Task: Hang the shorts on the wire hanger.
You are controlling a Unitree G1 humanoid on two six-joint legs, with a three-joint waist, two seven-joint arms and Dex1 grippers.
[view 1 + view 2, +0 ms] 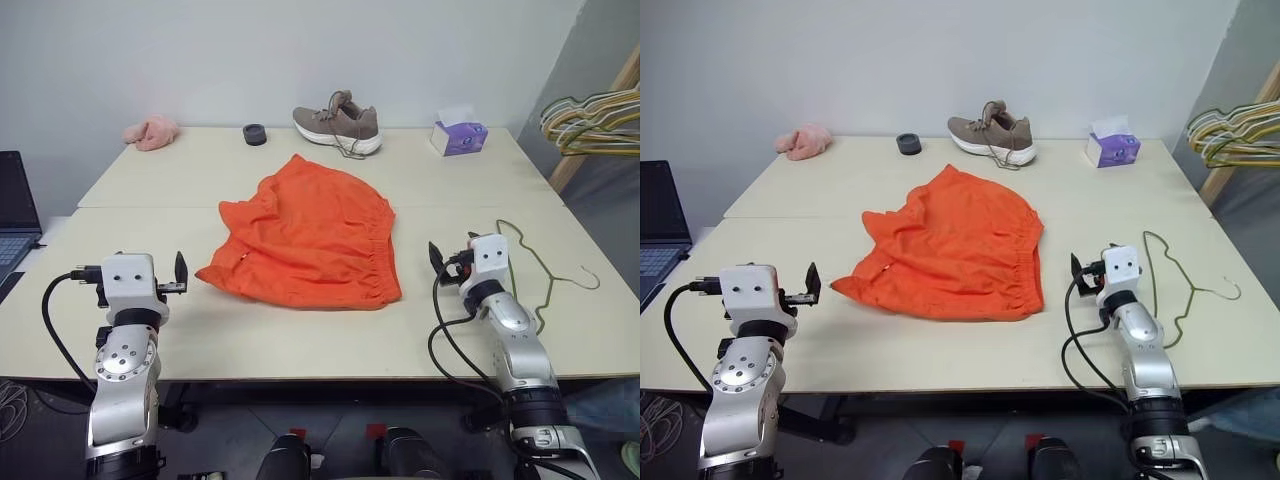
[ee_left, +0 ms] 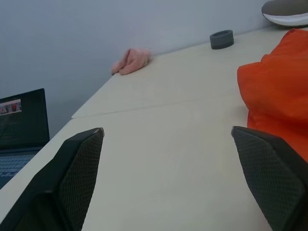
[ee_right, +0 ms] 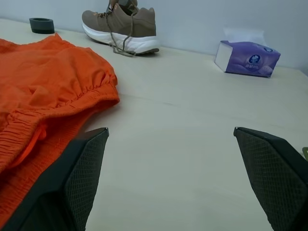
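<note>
The bright orange shorts [image 1: 305, 238] lie spread flat in the middle of the table, elastic waistband toward the right. A thin olive-green wire hanger [image 1: 546, 277] rests flat on the table near its right edge, hook pointing right. My left gripper [image 1: 140, 268] hovers over the table's front left, just left of the shorts' near corner, open, with nothing between its fingers [image 2: 79, 168]. My right gripper [image 1: 478, 252] sits between the shorts and the hanger, also open and empty, its fingers [image 3: 84, 166] spread wide. Neither gripper touches the shorts or the hanger.
Along the back edge of the table stand a brown shoe [image 1: 338, 125], a purple tissue box [image 1: 458, 136], a small black ring [image 1: 255, 134] and a pink cloth [image 1: 152, 132]. A laptop [image 1: 15, 215] sits off the left side. Bunched hangers [image 1: 595, 118] hang at the far right.
</note>
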